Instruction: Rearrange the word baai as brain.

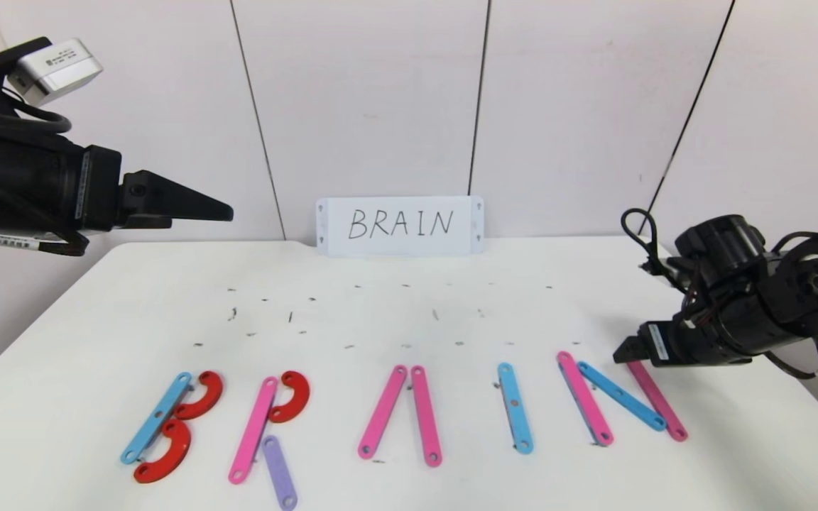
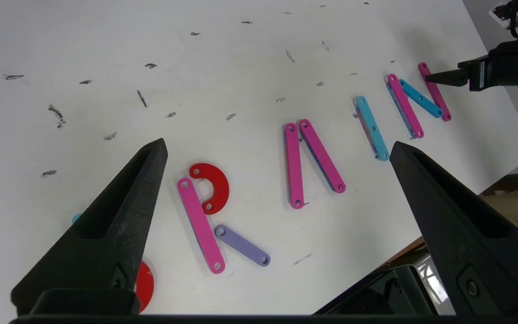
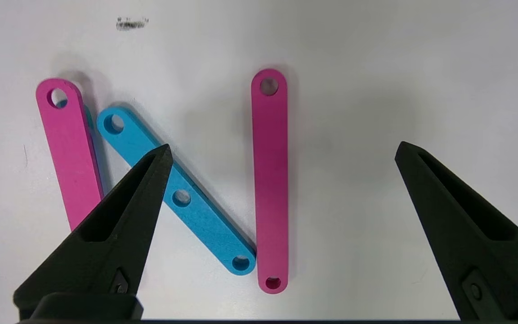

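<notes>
The plastic-strip word on the white table [image 1: 409, 312] reads B, R, A, I, N from left to right. B is a light-blue bar [image 1: 157, 417] with two red curves [image 1: 199, 395]. R is a pink bar [image 1: 253, 430], a red curve [image 1: 290, 396] and a purple bar [image 1: 280, 472]. A is two pink bars [image 1: 382, 411]. I is a blue bar [image 1: 515, 407]. N is pink [image 3: 70, 157], blue [image 3: 196, 211] and pink [image 3: 269, 180] bars. My right gripper [image 3: 283, 148] hangs open just over the N's last pink bar, holding nothing. My left gripper [image 2: 278, 143] is open, raised at the far left.
A white card [image 1: 400, 225] with handwritten BRAIN leans on the back wall. Small dark marks dot the table's middle [image 1: 352, 316]. The table's right edge [image 1: 792, 383] lies close under the right arm.
</notes>
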Robot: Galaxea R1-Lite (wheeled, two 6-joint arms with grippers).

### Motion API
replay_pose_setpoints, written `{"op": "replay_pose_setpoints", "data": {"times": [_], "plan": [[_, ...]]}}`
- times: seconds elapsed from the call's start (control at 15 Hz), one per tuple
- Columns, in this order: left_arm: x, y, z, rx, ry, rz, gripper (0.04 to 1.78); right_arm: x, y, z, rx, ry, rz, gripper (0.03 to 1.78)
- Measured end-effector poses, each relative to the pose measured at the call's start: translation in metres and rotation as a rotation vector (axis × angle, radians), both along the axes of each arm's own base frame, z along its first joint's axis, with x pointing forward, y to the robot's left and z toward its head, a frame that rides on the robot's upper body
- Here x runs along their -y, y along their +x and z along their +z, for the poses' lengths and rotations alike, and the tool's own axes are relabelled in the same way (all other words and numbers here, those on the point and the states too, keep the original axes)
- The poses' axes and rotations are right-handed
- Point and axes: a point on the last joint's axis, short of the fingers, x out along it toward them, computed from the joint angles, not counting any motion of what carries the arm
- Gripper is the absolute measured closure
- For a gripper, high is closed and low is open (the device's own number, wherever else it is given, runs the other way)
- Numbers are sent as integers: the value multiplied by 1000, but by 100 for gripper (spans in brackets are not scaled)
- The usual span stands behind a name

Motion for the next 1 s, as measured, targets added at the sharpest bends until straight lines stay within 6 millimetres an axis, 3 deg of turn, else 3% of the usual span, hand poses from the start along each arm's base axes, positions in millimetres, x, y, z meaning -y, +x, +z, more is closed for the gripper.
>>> {"op": "replay_pose_setpoints", "data": {"times": [0.13,0.47,0.73,1.0], "plan": [[0,-1,0,2,0,-1,9,0,2,13,47,6,0,7],[-1,-4,2,11,-3,-3,9,0,-3,65,234,38,1,7],[-1,-6,1,10,3,-2,9,1,-33,109,386,56,13,7],[-2,-14,3,30,8,-4,9,3,-76,141,511,69,25,7]]}}
